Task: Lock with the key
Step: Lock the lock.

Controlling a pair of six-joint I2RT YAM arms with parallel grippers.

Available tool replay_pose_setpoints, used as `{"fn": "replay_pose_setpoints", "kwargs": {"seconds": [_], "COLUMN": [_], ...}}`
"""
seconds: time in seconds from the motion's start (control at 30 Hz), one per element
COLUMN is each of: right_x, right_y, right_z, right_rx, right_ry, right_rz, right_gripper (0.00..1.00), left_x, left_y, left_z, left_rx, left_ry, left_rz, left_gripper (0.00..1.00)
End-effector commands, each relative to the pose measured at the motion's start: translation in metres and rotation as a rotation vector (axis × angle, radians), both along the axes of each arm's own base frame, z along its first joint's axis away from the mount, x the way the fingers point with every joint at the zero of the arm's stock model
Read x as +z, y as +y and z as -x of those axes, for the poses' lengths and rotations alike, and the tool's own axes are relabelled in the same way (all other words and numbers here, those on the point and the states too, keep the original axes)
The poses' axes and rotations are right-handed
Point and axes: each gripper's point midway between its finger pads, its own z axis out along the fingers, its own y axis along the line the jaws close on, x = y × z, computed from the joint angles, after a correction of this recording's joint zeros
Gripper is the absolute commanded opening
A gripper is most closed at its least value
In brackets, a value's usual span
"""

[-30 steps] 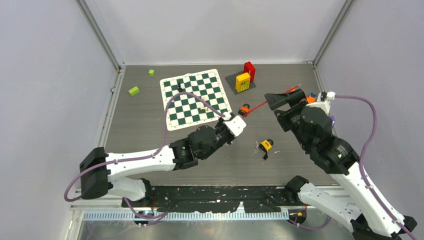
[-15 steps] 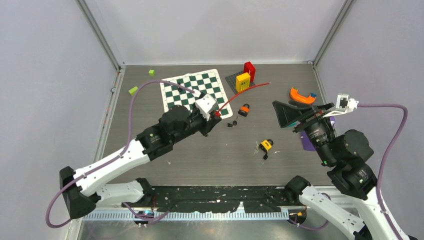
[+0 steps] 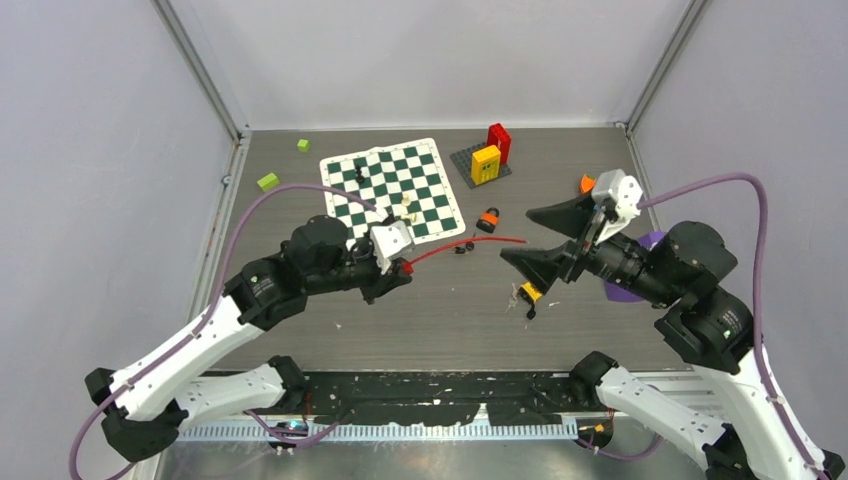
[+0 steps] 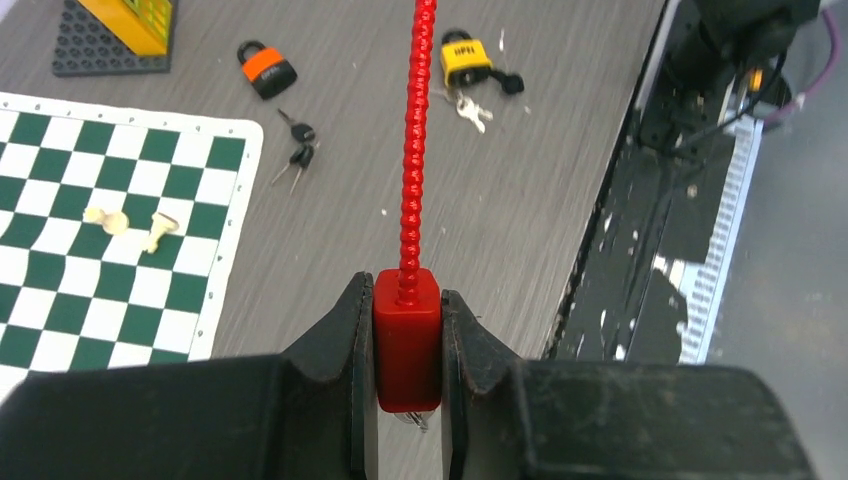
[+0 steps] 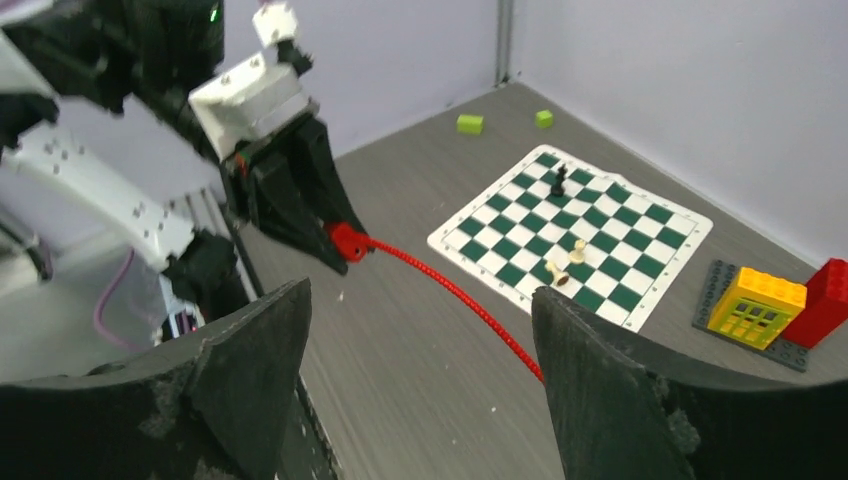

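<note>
My left gripper is shut on the red block of a red cable lock, held above the table. Its beaded cable reaches right, and its free end lies near the fingers of my right gripper, which is open and empty. In the right wrist view the cable runs from the block down to the right finger. An orange padlock lies with black keys near it. A yellow padlock lies with silver keys beside it.
A green chessboard mat with a few pieces lies at the back left. Yellow and red bricks stand on a grey plate. Two green blocks lie far left. An orange piece and a purple one lie by the right arm.
My left gripper has pulled back to the left and nearer with the cable lock. My right gripper has swung up and left, its open fingers now near the cable's free end.
</note>
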Motion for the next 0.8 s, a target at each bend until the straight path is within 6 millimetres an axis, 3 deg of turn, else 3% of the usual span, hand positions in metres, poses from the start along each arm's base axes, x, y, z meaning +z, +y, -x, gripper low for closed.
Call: {"fn": "replay_pose_setpoints", "kwargs": {"seconds": [0.0,0.17,0.27,0.37,0.47,0.53,0.6,0.77], "right_x": [-0.029,-0.068,-0.087,-0.098,-0.109,-0.114,-0.116,-0.118], "right_y": [0.008,0.01,0.01,0.013,0.016,0.018,0.022,0.025], "right_z": [0.029,0.026,0.021,0.015,0.011,0.012,0.013,0.012], "right_rx": [0.188,0.219,0.208,0.205,0.206,0.222,0.244,0.248], "right_ry": [-0.028,0.043,0.085,0.122,0.159,0.181,0.201,0.217], "right_rz": [0.175,0.283,0.321,0.347,0.367,0.372,0.373,0.367], "right_gripper": [0.79,0.66,0.69,0.77,0.8,0.75,0.62,0.61], "left_x": [0.009,0.006,0.008,0.013,0.019,0.024,0.028,0.036], "left_y": [0.016,0.025,0.028,0.03,0.032,0.033,0.034,0.034], "left_z": [0.019,0.025,0.026,0.029,0.031,0.034,0.036,0.042], "left_rx": [-0.1,-0.136,-0.151,-0.169,-0.177,-0.187,-0.193,-0.218], "left_ry": [-0.02,0.0,0.005,0.001,-0.014,-0.018,-0.018,-0.023], "left_rz": [-0.054,-0.097,-0.092,-0.064,-0.029,-0.002,0.023,0.068], "left_gripper": [0.0,0.0,0.0,0.0,0.0,0.0,0.0,0.0]}}
